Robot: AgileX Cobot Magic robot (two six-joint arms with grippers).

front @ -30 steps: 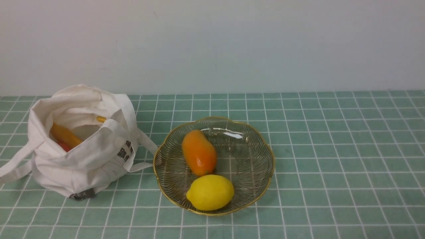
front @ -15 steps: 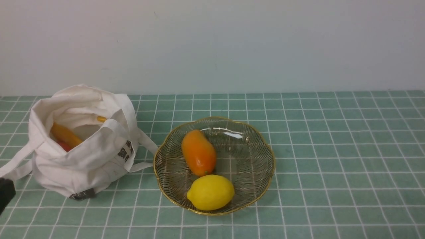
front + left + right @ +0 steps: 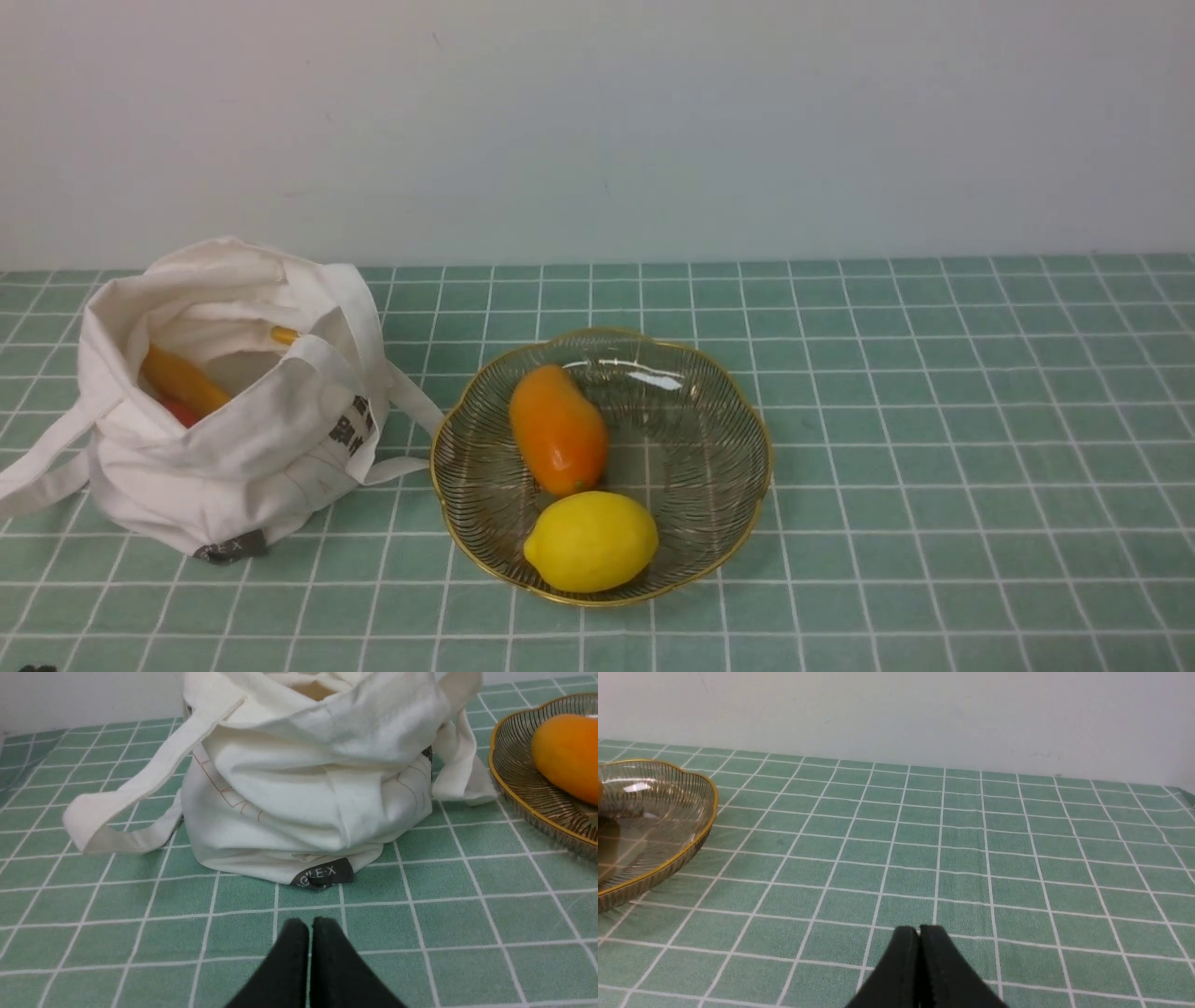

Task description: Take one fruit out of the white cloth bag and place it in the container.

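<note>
Fruit, the glossy orange one, lies inside the container just behind a yellow lemon, so the placing looks done. Left hand and right hand are both pressed shut and empty, low over the bench. White cloth bag sits beside the container, bananas showing inside; nothing seems left to do.

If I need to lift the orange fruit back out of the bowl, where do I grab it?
Grip the orange fruit across its narrow middle, coming straight down from above. It lies on its side in the glass bowl with its near end by the lemon, so an end grip looks crowded.
</note>
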